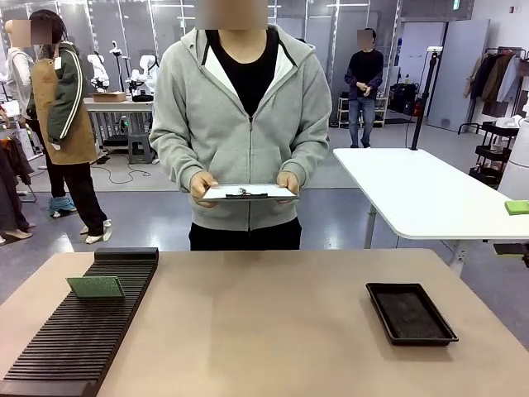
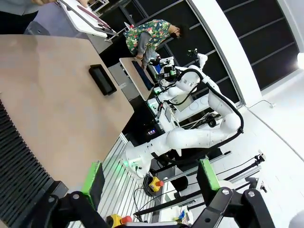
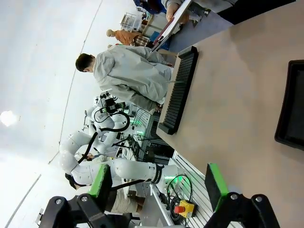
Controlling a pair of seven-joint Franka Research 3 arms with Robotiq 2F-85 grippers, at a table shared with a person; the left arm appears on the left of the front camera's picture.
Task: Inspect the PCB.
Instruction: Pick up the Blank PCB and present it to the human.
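Thin green rectangular PCB (image 1: 96, 287) untouched, standing in black slotted rack (image 1: 74, 339); left gripper (image 2: 149, 175), right gripper (image 3: 158, 182) fingers apart, empty; inspection not begun

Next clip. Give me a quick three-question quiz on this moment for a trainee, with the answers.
1. True or false: the PCB lies flat in the black tray.
2. Multiple choice: what does the person across the table hold in both hands? A) a circuit board B) a clipboard C) a tray
3. Short answer: how do the left pincer and the right pincer stand?

Key
1. False: it stands on edge in the slotted rack on the robot's left, and the tray sits apart on the right.
2. B
3. Both open, holding nothing.
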